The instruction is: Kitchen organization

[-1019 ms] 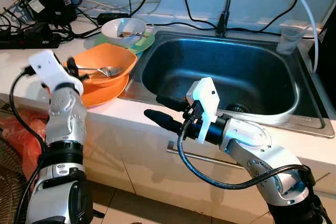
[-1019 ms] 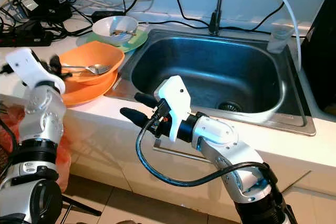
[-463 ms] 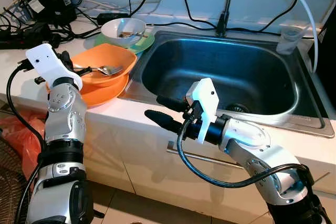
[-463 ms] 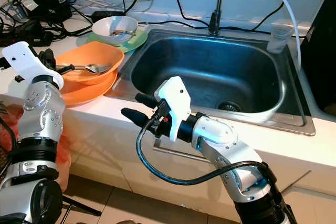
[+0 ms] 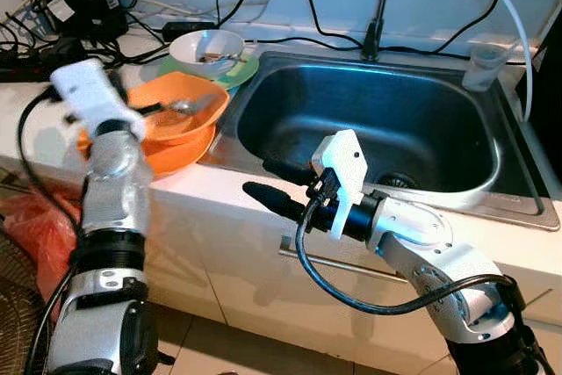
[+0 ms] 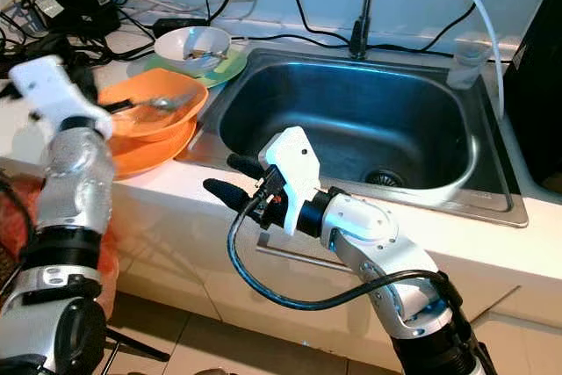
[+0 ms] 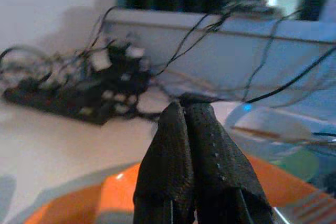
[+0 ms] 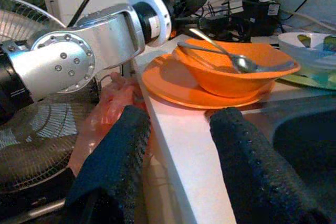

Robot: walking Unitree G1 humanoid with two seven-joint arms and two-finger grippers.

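Observation:
An orange bowl (image 5: 180, 116) sits on an orange plate (image 5: 167, 157) on the counter, left of the sink (image 5: 369, 120). A metal spoon (image 5: 189, 104) is at the bowl with its handle pointing towards my left gripper (image 7: 181, 107). That gripper hovers over the bowl's near-left rim, fingers pressed together. I cannot tell whether it touches the handle. My right gripper (image 5: 256, 176) is open and holds nothing. It hangs in front of the counter edge and points at the bowl (image 8: 236, 72).
A white bowl (image 5: 206, 46) with scraps sits on a green plate (image 5: 241, 72) behind the orange bowl. Power strips and cables (image 5: 53, 59) crowd the back left. A faucet (image 5: 379, 6) and a plastic cup (image 5: 481, 68) stand at the sink's rim. An orange bag (image 5: 35, 226) lies on the floor.
My left arm has swung towards the orange bowl and shows blurred. My right arm has stayed in place.

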